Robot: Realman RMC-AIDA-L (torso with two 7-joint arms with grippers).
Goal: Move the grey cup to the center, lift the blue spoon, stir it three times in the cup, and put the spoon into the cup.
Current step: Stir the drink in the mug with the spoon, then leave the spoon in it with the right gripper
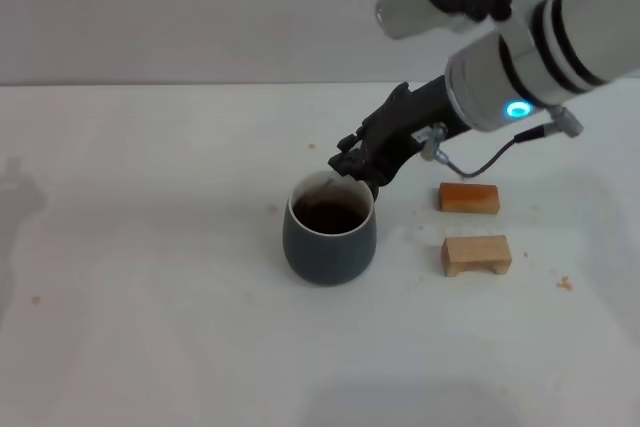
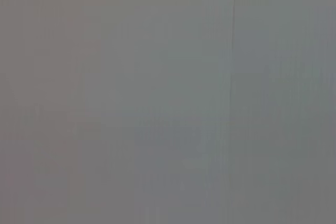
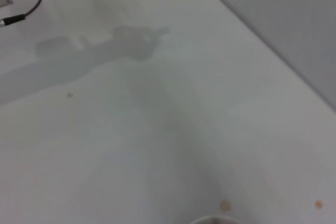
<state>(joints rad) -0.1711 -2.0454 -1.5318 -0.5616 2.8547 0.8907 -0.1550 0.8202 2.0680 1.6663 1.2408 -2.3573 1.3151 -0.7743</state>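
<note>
The grey cup (image 1: 330, 244) stands on the white table (image 1: 150, 277) near the middle, with dark brown liquid inside; its handle is hidden. My right gripper (image 1: 352, 169) hangs just above the cup's far rim. It is shut on the blue spoon (image 1: 319, 185), of which only a thin grey neck shows, slanting from the fingers into the cup. The pale handle is hidden in the fingers. A sliver of the cup's white rim (image 3: 210, 220) shows in the right wrist view. My left gripper is out of view.
Two small wooden blocks lie right of the cup: an orange-brown one (image 1: 468, 197) and a pale one (image 1: 476, 254). Small crumbs (image 1: 564, 284) dot the table. The left wrist view shows only a blank grey surface.
</note>
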